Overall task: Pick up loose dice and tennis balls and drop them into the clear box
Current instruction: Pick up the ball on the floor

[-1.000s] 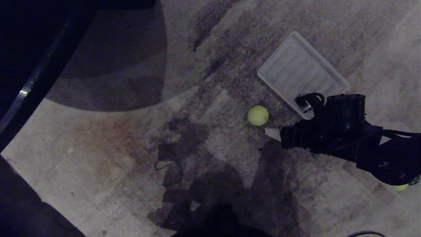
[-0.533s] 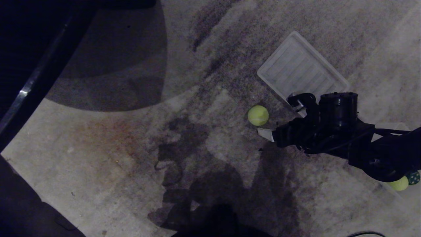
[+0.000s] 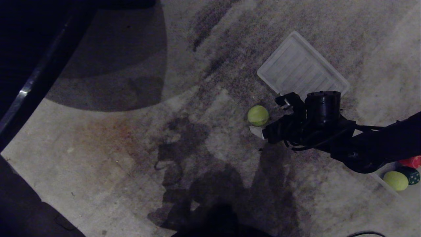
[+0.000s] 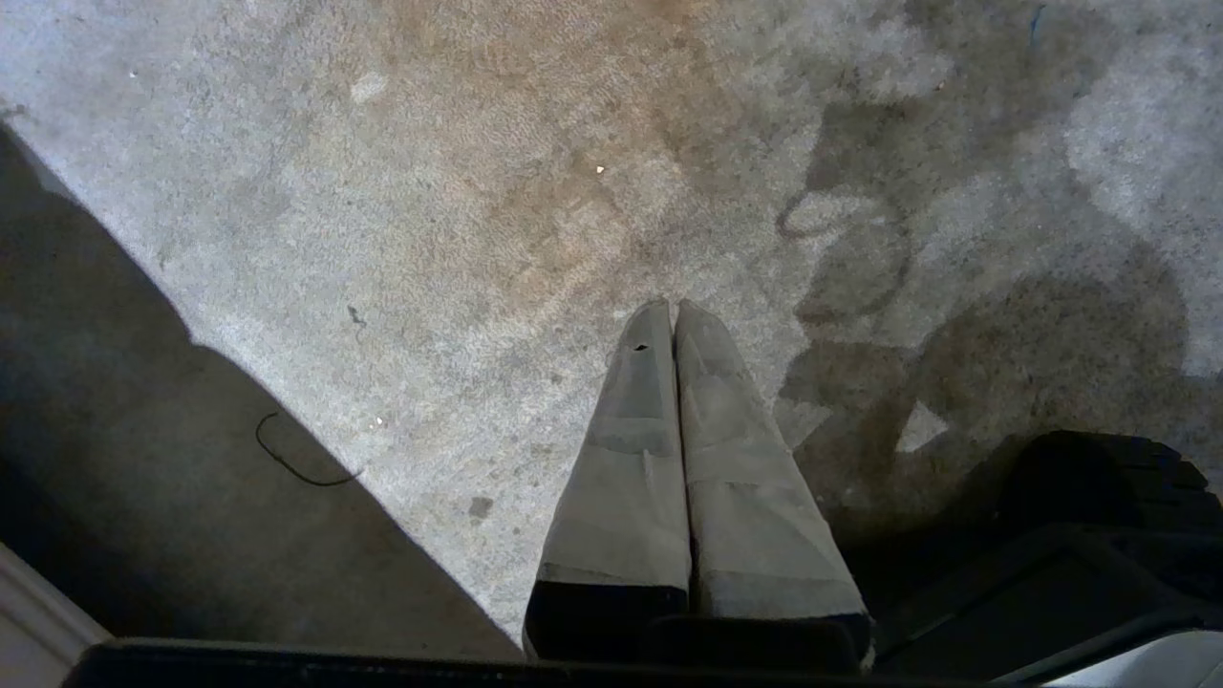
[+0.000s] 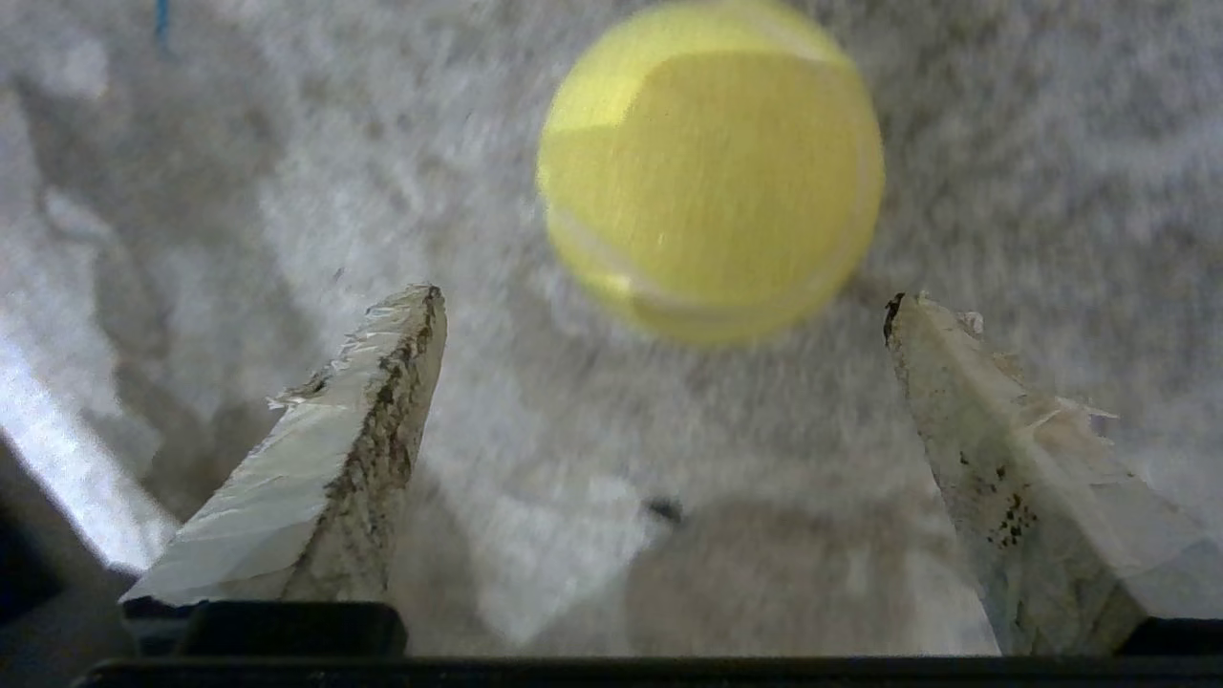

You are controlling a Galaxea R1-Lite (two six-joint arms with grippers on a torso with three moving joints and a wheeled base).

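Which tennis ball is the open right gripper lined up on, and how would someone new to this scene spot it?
Find the flat ribbed clear lid lying on the carpet. Off its near corner sits a lone tennis ball, just ahead of the right gripper, whose fingers stand wide apart. Unlike the other yellow-green ball, beside a dark green die, it has nothing touching it.

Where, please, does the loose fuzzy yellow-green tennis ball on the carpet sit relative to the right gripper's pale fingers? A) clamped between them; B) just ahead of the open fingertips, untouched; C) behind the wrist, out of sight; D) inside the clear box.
B: in the right wrist view the fuzzy yellow-green tennis ball lies on the carpet beyond the spread fingertips of the right gripper, touching neither.
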